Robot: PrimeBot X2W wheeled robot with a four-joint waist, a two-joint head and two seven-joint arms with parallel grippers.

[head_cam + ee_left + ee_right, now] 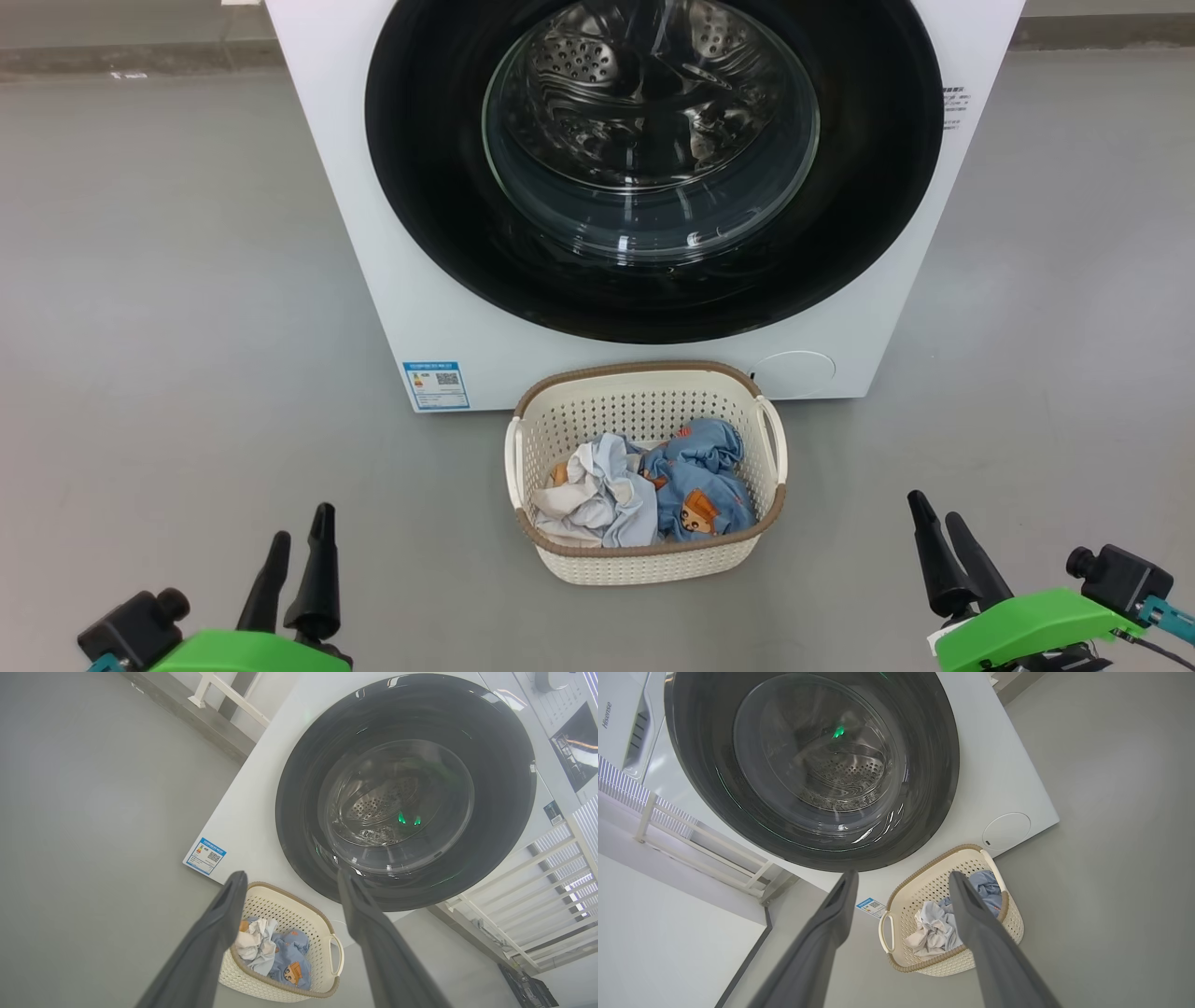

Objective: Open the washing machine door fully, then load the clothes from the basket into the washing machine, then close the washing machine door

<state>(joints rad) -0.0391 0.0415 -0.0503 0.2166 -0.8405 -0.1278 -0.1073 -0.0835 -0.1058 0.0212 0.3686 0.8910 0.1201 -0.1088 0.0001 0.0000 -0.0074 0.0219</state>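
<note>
Door (653, 140), round and glossy black, glass bowl at its centre, shut flush on the washer (373, 308); steel drum visible through the glass. Just below it, on the grey floor (140, 327) right at the washer's foot: basket (644, 565), cream with a brown rim, upright. Inside, below the rim, the clothes (644, 495): pale piece (597, 499) on the left, blue piece (700, 485) with orange prints on the right, crumpled against each other. Blue sticker (435, 385) low on the washer's left, round cap (794, 371) low on its right, just behind the basket's right corner.

At the lower left of the head view, left claw (302, 523), fingers spread, nothing between them, tips toward the washer; basket ahead and to its right, well apart, door higher and farther off. At the lower right, right claw (934, 506), likewise spread and empty; basket ahead and to its left, well apart. Basket roughly midway between the two claws, neither touching anything.
</note>
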